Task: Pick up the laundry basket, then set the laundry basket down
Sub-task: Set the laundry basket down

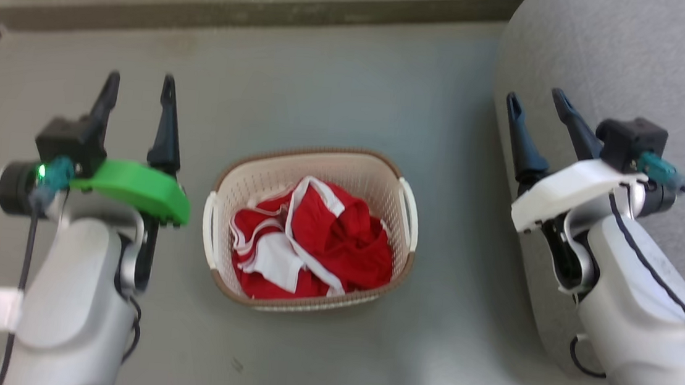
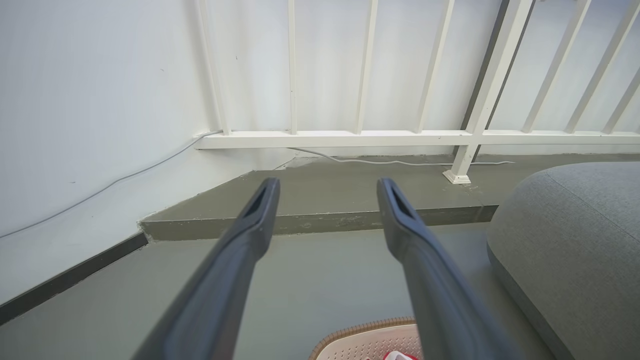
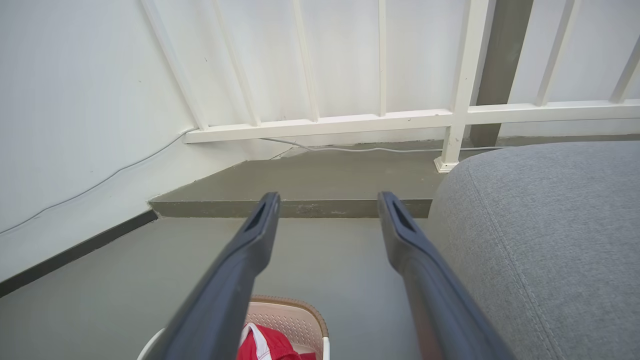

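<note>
Open grey floor surrounds the laundry basket, with a step edge beyond. A grey cushion curves near the basket's right handle. The basket sits between the arms and holds red-and-white clothing. The left gripper and right gripper hover with fingers spread, holding nothing.

Right gripper, jaws apart, near laundry basket

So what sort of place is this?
Probably a home, maybe a balcony: a cream perforated plastic laundry basket of red clothes on grey floor, a grey fabric seat, a white barred railing.
</note>
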You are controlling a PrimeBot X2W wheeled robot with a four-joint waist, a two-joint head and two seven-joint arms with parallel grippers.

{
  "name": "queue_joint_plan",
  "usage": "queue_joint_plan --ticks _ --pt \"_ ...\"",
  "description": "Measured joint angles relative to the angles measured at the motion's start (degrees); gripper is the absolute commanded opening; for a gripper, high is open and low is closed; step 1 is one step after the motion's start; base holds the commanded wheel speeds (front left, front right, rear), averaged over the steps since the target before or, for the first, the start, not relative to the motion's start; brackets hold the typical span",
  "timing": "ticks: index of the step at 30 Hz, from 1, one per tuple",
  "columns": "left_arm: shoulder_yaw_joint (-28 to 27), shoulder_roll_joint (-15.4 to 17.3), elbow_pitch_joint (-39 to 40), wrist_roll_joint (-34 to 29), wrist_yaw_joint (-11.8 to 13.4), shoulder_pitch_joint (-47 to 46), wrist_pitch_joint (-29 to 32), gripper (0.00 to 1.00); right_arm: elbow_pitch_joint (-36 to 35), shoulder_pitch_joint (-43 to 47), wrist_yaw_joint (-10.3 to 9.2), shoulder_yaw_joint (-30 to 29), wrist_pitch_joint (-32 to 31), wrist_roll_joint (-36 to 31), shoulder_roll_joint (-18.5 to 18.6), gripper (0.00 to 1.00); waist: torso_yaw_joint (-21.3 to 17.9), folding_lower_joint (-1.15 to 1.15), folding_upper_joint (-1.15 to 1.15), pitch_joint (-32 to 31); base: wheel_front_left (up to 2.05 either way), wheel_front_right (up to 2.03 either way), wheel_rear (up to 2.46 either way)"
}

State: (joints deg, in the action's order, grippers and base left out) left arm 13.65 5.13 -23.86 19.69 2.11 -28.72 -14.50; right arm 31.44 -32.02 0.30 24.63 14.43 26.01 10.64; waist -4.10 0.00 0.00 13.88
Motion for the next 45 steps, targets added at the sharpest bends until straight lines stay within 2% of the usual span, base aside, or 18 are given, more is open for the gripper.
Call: queue_joint_plan --ticks 13,23,45 --pt "-0.09 -0.12 8.12 -2.02 1.22 12.33 -0.01 1.00 -7.45 10.05 -2.91 -1.70 0.00 -3.09 0.04 1.00 -0.50 0.00 0.00 -8.35 0.00 0.00 0.00" --pt "1.18 -0.20 11.34 -2.40 2.02 23.18 -0.01 1.00 -9.10 19.77 -3.89 -2.33 -0.01 -3.35 0.22 1.00 -0.97 0.00 0.00 -13.36 0.00 0.00 0.00" --pt "0.02 -0.45 16.60 -2.37 3.31 33.57 -0.01 1.00 -13.86 27.60 -5.02 -3.93 -0.01 -4.39 0.48 1.00 -0.97 0.00 0.00 -15.35 0.00 0.00 0.00"
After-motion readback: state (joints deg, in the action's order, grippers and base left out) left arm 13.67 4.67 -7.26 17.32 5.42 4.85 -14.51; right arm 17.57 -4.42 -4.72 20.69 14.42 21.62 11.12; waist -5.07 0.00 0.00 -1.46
